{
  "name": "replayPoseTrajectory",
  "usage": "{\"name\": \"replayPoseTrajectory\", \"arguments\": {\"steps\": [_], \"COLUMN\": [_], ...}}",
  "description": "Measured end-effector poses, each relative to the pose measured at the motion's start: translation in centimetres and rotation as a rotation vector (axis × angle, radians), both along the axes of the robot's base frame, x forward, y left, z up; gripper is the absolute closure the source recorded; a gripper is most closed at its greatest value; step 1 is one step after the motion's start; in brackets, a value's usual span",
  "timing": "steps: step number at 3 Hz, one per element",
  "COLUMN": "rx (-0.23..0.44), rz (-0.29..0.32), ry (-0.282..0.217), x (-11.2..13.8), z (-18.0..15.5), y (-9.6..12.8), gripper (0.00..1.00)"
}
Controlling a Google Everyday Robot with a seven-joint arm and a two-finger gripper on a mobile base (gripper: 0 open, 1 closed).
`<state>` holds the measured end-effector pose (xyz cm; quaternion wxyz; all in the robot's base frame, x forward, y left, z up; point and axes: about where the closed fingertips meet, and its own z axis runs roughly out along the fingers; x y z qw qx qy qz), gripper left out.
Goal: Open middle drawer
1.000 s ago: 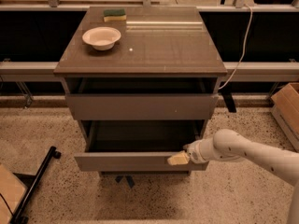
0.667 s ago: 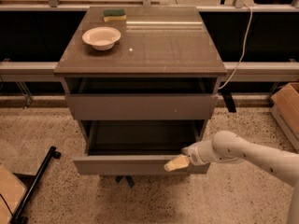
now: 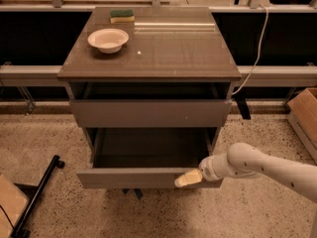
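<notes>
The middle drawer (image 3: 133, 178) is a grey-brown flat front panel pulled well out of the cabinet, and its wide dark tray (image 3: 148, 148) is exposed behind it. My gripper (image 3: 187, 179), tan-tipped on a white arm coming in from the right, sits against the right part of the drawer front's top edge. The drawer above it (image 3: 148, 114) stands slightly out from under the top. Any drawer below is hidden by the open one.
The cabinet top (image 3: 163, 53) carries a white bowl (image 3: 108, 39) and a green-yellow sponge (image 3: 122, 16). A black stand leg (image 3: 37, 197) lies on the floor to the left. A cardboard box (image 3: 304, 115) stands at the right. A white cable (image 3: 255, 48) hangs by the cabinet's right side.
The middle drawer front has slid further out toward the camera, and my gripper has moved with it, a little down and left in the view.
</notes>
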<state>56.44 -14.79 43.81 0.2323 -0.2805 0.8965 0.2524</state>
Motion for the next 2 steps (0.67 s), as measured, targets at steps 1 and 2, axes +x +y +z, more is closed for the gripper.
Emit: {"name": "replayPoseTrajectory", "arguments": {"steps": [1, 2], "rx": [0.000, 0.000], "rz": [-0.028, -0.028], "ry": [0.042, 0.042], "x": [-1.69, -1.69], "z": [-0.48, -0.03], "y": [-0.67, -0.67], "gripper": [0.00, 0.00]}}
